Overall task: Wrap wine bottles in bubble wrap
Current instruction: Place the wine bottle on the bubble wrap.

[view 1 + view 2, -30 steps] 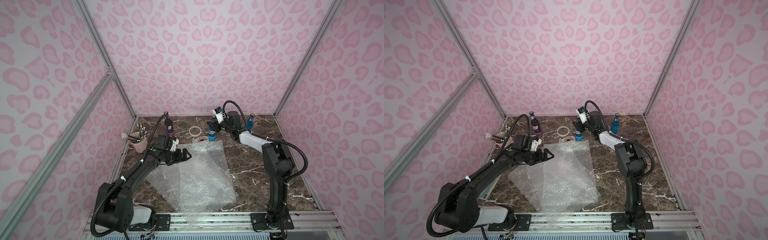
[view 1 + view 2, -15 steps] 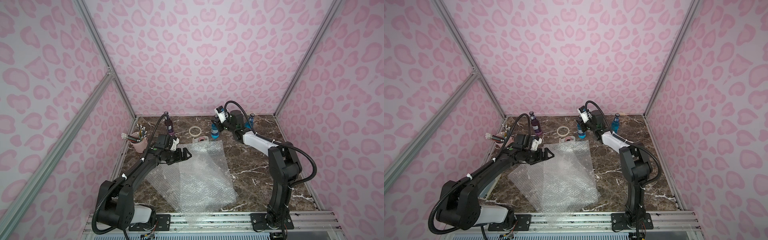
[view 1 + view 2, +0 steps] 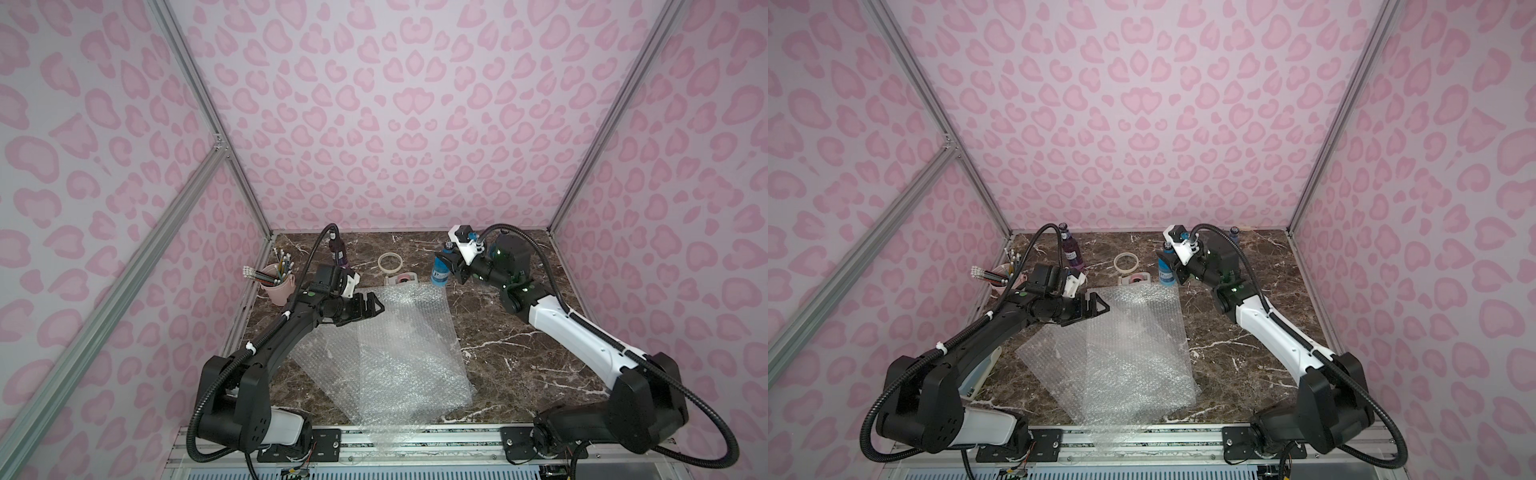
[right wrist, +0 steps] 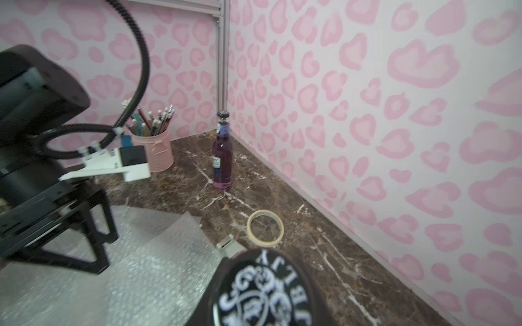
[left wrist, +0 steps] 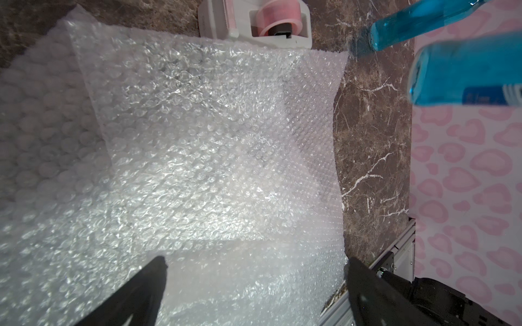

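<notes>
**Top views.** The right gripper (image 3: 446, 264) is pinched on the upper part of a blue bottle (image 3: 439, 276). The bottle is upright at the far edge of the bubble wrap (image 3: 399, 345), near the tape dispenser (image 3: 400, 279). The left gripper (image 3: 372, 305) hangs over the wrap's far left corner, jaws spread and empty. The purple bottle (image 3: 340, 255) stands at the back, beside the pencil cup (image 3: 277, 286). A second blue bottle (image 3: 1234, 235) shows only its cap, behind the right arm.

**Left wrist.** This view shows both blue bottles. The held one's base appears clear of the marble; the second stands on it. The overlapping sheets lie flat.

**Right wrist.** The held bottle's cap (image 4: 262, 290) fills the lower frame, and the jaws themselves are out of sight. A loose tape roll (image 4: 265, 227) lies beyond it.

**Assessment.** The step in hand is bringing a bottle to the wrap. The next move calls for laying it on its side across a sheet. The left gripper can then take the sheet's edge.
</notes>
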You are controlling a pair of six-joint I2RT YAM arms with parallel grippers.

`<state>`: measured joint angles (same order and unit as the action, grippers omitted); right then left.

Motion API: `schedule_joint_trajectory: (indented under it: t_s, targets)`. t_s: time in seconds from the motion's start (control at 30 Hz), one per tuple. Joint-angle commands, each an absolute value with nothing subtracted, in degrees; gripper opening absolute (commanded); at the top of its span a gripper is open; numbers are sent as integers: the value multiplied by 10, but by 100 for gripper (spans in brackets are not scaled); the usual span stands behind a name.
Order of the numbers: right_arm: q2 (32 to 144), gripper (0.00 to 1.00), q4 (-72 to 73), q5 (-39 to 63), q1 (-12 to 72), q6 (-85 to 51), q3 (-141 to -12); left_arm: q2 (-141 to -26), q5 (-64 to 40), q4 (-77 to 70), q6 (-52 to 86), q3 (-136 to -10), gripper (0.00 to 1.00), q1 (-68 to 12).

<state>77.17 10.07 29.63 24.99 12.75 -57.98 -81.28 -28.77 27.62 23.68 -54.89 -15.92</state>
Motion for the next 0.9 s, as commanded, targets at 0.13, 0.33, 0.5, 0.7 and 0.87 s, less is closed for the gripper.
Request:
schedule_joint_trajectory:
  t_s: [0.13, 0.33, 0.5, 0.7, 0.87]
  targets:
    - [666, 1, 9, 252, 303, 161, -469, -832, -313, 289, 228, -548, 100, -159]
    - [642, 1, -12, 225, 334, 168, -428, -841, -312, 291, 225, -549, 100, -159]
    - [683, 1, -39, 209, 396, 177, -436, -832, -304, 301, 220, -544, 100, -159]
    - [753, 1, -71, 131, 492, 179, -471, -817, -295, 314, 215, -533, 100, -159]
    - [842, 2, -113, 86, 548, 174, -541, -804, -275, 330, 216, -536, 100, -159]
